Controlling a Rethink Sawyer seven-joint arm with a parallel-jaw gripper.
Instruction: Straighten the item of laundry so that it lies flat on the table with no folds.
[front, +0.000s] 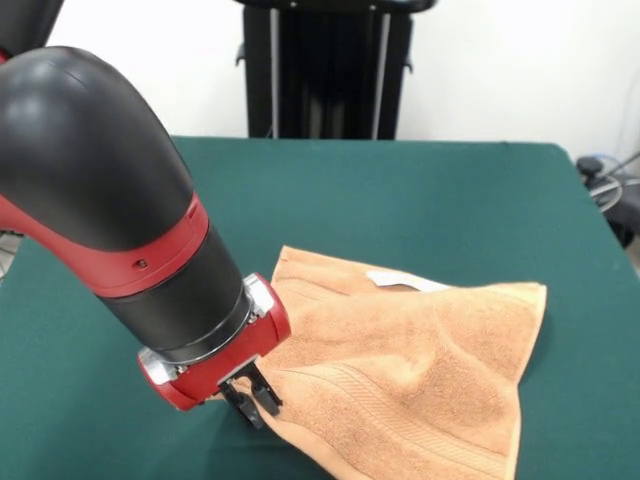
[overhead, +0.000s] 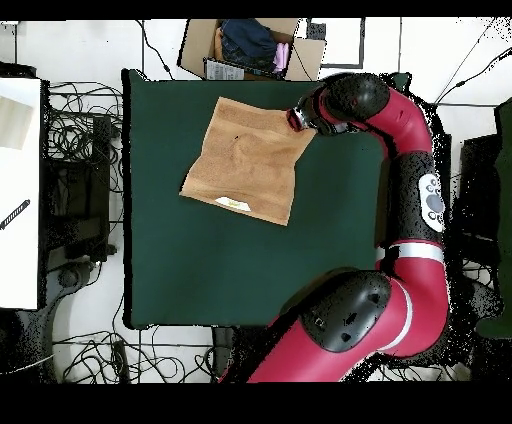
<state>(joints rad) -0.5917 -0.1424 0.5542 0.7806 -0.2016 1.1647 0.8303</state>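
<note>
front view: arm (front: 110, 220) low over towel (front: 410, 370)

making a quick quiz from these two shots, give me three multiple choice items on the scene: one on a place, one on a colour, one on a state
1. Where is the tool relative to the towel?
A. at one of its corners
B. over its middle
C. far off it, by the table's opposite edge

2. What colour is the table surface?
A. white
B. dark green
C. red

3. How does the towel lie?
A. rolled into a tube
B. folded into a neat small stack
C. spread out but rumpled, with ridges

Answers:
1 A, the front view shows the tool down at a towel corner, and the overhead view agrees.
2 B, green cloth shows all round the towel.
3 C, the front view shows raised creases running across an otherwise opened-out towel, white tag showing near one edge.
</note>
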